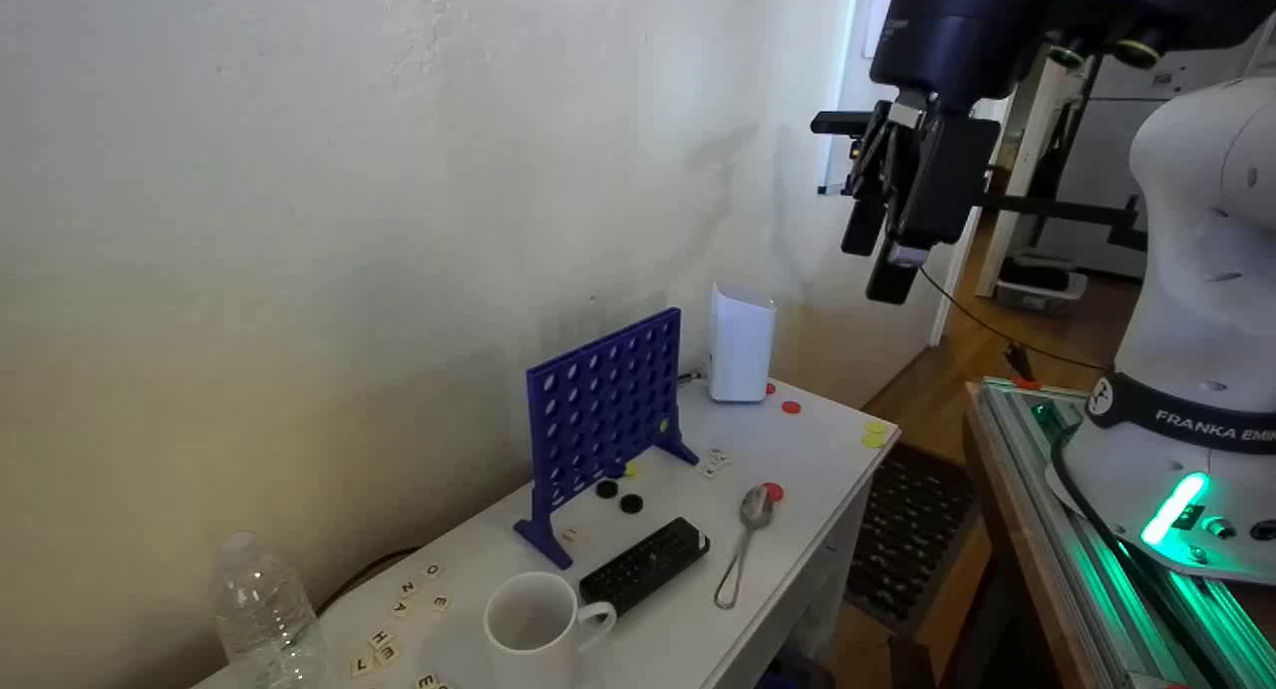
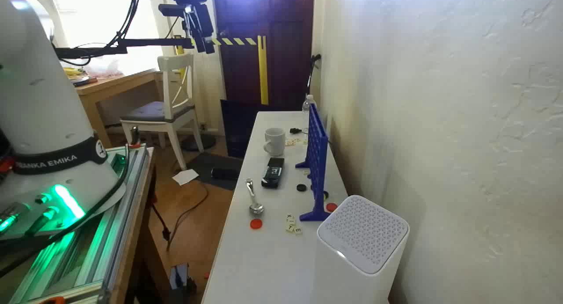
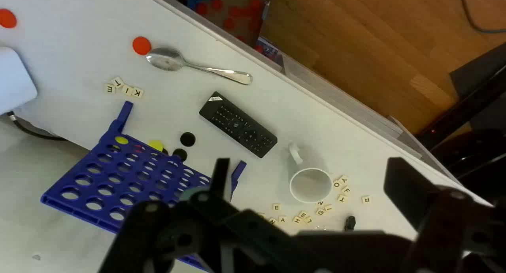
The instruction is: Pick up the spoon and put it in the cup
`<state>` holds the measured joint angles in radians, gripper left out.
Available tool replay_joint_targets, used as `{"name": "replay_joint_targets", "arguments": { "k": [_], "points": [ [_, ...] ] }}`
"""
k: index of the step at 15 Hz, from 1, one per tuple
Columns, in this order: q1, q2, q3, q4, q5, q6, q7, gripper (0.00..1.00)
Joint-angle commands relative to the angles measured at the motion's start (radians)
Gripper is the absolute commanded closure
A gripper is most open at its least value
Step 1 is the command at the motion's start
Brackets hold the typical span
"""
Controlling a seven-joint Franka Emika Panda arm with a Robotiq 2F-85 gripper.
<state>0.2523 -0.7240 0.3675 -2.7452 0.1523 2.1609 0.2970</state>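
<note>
Nearest in the wrist view, your gripper [image 3: 310, 176] is hovering with jaws parted wide. On the table [image 3: 367, 146] below, the cup [image 3: 308, 178] is standing upright; past the remote [image 3: 238, 124], the spoon [image 3: 205, 68] is lying beside a red disc [image 3: 141, 46].

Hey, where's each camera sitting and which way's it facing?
An exterior view: near the mug, facing along the table toward the white container; arm and gripper show.
An exterior view: near the white container, facing the door; arm and gripper show.
Wrist view: above the table, looking down; gripper fingers show.
Both exterior views share mug, spoon and arm.
</note>
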Motion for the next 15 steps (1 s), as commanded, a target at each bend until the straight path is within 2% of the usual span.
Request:
{"name": "replay_joint_targets", "arguments": {
  "k": [1,13,15],
  "points": [
    [0.010,0.003,-0.010,0.001,-0.009,-0.001,0.007,0.00],
    [0.010,0.003,-0.010,0.001,-0.009,-0.001,0.007,0.00],
    [-0.029,0.035,0.007,0.001,-0.029,0.046,0.053,0.00]
  ]
}}
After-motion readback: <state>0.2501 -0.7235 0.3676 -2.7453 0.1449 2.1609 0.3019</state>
